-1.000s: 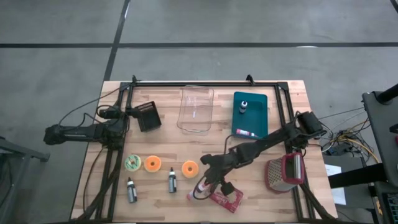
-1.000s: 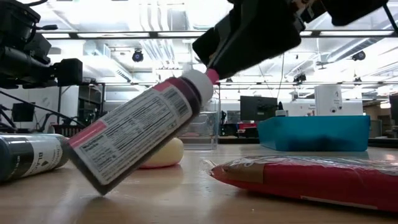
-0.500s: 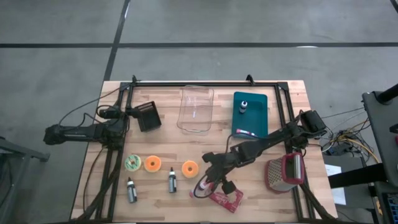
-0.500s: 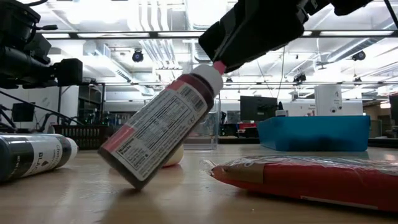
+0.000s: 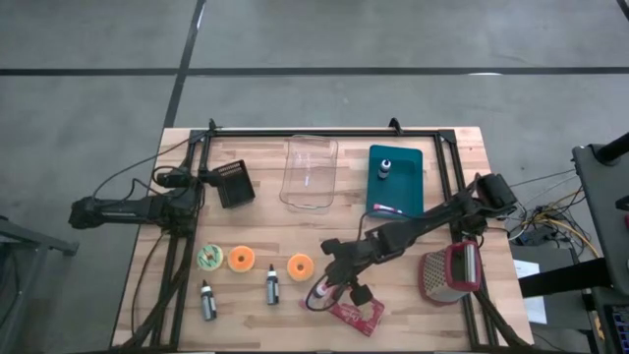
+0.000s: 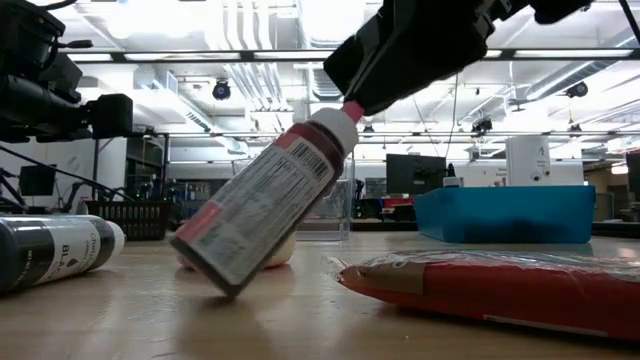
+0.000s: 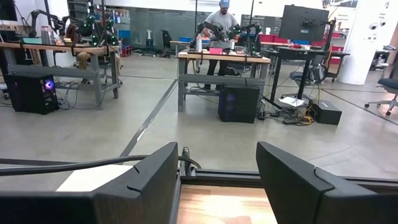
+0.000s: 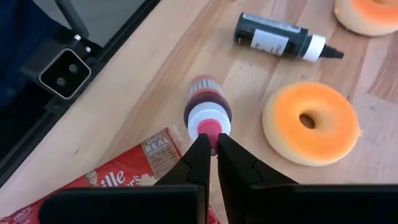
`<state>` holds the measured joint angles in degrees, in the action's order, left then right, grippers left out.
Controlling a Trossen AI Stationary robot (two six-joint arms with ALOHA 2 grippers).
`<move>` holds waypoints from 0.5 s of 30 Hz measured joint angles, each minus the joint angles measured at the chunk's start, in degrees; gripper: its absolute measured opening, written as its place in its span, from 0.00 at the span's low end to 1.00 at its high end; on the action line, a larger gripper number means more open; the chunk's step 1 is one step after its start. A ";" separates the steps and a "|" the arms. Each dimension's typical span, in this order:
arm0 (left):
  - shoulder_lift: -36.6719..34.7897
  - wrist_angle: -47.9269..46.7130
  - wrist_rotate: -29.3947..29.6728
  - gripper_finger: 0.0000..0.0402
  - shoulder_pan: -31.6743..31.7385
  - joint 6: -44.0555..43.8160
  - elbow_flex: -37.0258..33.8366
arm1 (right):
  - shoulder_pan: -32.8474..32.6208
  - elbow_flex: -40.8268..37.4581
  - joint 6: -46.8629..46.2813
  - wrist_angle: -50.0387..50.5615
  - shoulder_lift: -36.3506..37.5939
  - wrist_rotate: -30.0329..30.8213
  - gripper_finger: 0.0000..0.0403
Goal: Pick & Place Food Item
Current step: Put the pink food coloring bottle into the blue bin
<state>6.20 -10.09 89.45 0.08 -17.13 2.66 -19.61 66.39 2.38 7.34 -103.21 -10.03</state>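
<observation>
Hanging tilted from right gripper (image 8: 211, 151) fingertips: pink bottle (image 6: 265, 206), pinched at cap.

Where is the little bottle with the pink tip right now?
In the high view, the small dark-red bottle with a pink tip hangs tilted near the table's front edge, pinched by the right hand, between the orange doughnut and the red snack packet.

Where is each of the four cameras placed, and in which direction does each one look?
High view: above the table, looking straight down; both arms show.
Low view: at table-top height, looking level across; the right gripper comes in from above.
Left wrist view: on the left arm, facing the room; its own open left gripper shows.
Right wrist view: on the right arm, looking down at its pinching fingers.
Shared: the pink-capped bottle appears in the right wrist, low and high views.
</observation>
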 joint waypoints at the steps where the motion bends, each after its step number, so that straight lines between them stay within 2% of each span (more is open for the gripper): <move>1: 0.00 0.00 0.00 0.55 0.00 0.00 0.00 | 0.00 0.00 0.02 0.05 0.24 0.01 0.03; 15: 0.00 0.00 0.02 0.55 0.00 0.00 0.00 | 0.01 0.00 0.37 2.85 1.76 0.14 0.03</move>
<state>6.20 -10.09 89.47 0.08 -17.13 2.66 -19.59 66.40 2.74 10.19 -101.45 -9.89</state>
